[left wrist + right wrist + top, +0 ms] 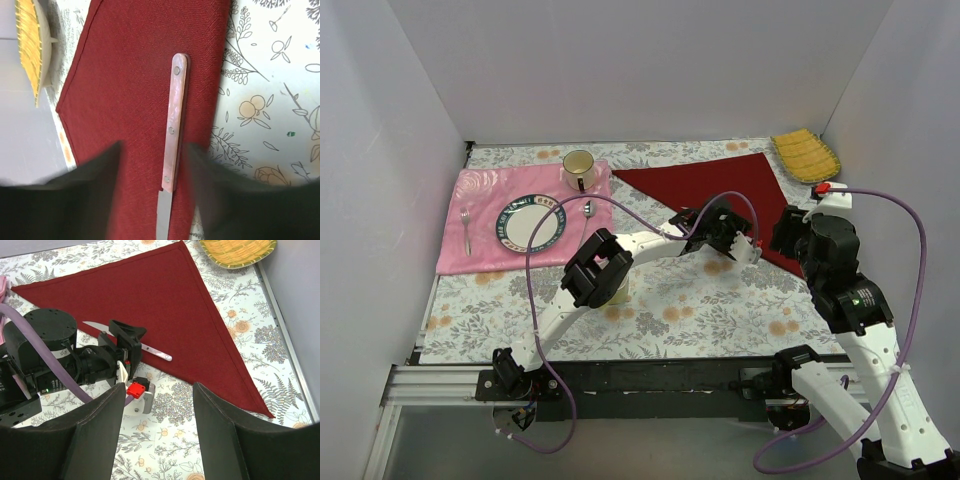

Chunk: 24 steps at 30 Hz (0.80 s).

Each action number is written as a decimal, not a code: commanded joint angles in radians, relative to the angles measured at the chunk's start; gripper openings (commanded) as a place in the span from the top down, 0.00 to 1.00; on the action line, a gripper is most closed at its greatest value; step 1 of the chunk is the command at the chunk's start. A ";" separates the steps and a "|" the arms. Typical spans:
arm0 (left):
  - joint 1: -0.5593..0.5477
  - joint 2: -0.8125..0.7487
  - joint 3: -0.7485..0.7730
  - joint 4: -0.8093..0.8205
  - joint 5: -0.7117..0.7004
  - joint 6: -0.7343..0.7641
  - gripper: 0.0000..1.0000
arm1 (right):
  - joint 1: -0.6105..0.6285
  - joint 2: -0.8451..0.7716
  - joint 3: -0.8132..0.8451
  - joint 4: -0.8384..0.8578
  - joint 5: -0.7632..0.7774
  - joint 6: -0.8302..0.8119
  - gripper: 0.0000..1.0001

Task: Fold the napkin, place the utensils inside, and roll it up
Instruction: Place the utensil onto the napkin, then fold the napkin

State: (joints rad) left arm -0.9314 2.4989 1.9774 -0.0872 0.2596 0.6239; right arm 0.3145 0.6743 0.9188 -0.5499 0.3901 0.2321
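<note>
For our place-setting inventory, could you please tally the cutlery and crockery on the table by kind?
Knife: 1
Fork: 1
Spoon: 1
Plate: 1
Cup: 2
Total: 6

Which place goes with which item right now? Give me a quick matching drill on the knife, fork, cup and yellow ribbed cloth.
Things:
1 knife
2 fork
3 cup
4 yellow ribbed cloth

Places:
A far right corner
B lying on the maroon napkin
C on the pink cloth, left of the plate
D at the pink cloth's far edge, beyond the plate

Pairs: 1-B; 2-C; 3-D; 4-A.
</note>
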 commanded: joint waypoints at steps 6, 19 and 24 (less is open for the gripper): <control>0.002 -0.158 0.003 0.024 0.026 -0.092 0.20 | 0.001 0.047 0.057 0.036 -0.010 0.015 0.35; 0.068 -0.626 -0.340 0.437 0.070 -0.701 0.10 | -0.012 0.237 0.184 -0.021 0.084 0.010 0.34; 0.160 -0.771 -0.523 0.468 -0.045 -1.139 0.11 | -0.043 0.390 0.204 0.039 -0.032 -0.030 0.34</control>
State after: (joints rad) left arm -0.8425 1.8233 1.5623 0.3298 0.3027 -0.1162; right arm 0.2943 0.9710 1.0832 -0.5709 0.4324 0.2325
